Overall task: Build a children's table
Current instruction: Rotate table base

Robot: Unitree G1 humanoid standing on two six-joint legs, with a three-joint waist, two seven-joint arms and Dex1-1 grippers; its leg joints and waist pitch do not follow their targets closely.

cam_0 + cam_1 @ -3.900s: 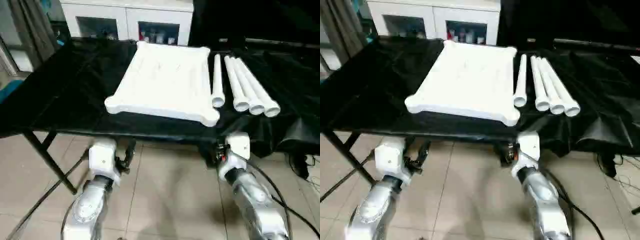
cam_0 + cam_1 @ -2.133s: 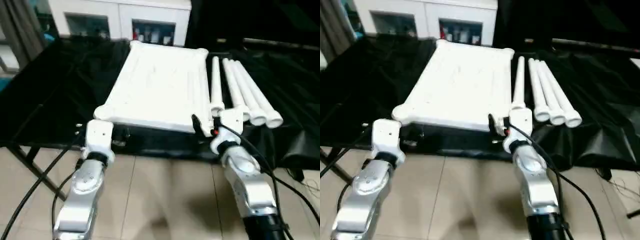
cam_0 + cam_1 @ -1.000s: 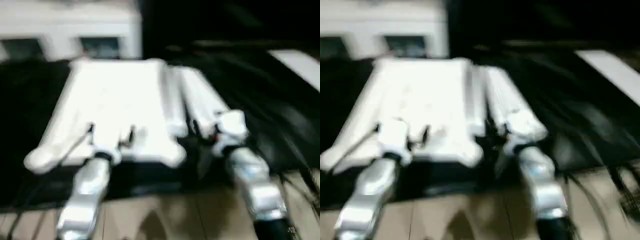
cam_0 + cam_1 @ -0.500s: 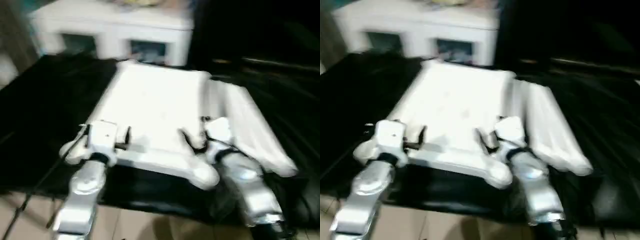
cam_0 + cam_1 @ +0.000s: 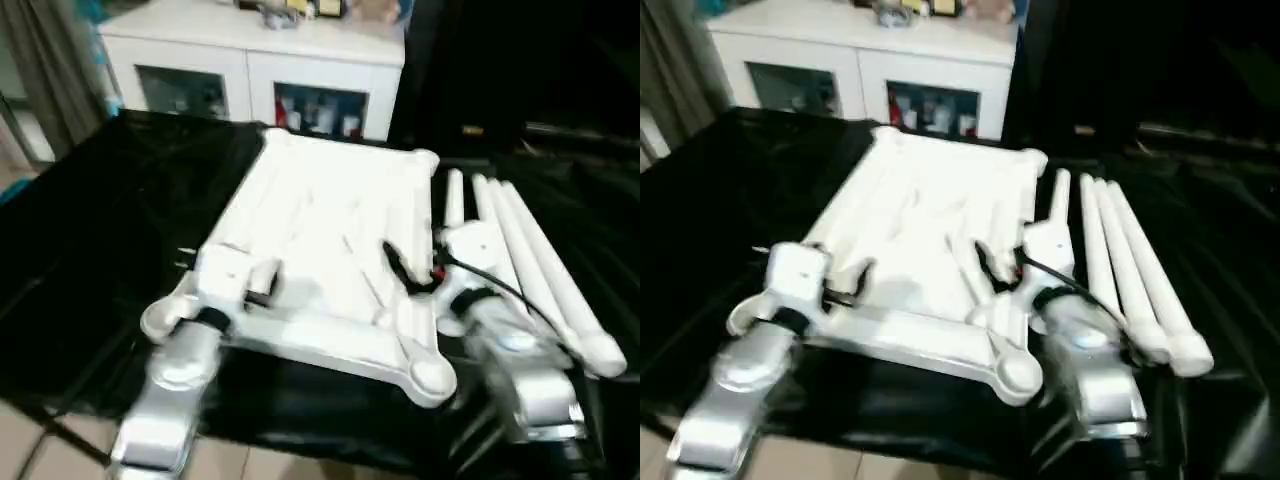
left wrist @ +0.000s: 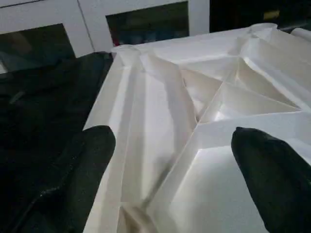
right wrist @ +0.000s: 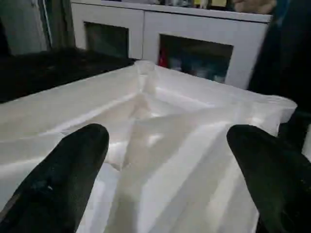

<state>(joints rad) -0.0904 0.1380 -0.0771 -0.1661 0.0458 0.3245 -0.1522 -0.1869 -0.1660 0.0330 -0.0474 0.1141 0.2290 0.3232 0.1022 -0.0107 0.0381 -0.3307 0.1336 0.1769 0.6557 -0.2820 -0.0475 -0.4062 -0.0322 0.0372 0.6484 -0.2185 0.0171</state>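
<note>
Both pincers, left (image 6: 165,179) and right (image 7: 165,184), hover wide open and empty over the ribbed underside of the white tabletop (image 5: 320,230), lying upside down on the black worktop (image 5: 110,220) beside four legs (image 5: 520,260), apparently awaiting their fitting

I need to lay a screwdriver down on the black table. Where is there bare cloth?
Bare black cloth lies left of the tabletop, toward the cabinet. More lies right of the legs. The strip between tabletop and legs is crowded by the right hand.
</note>
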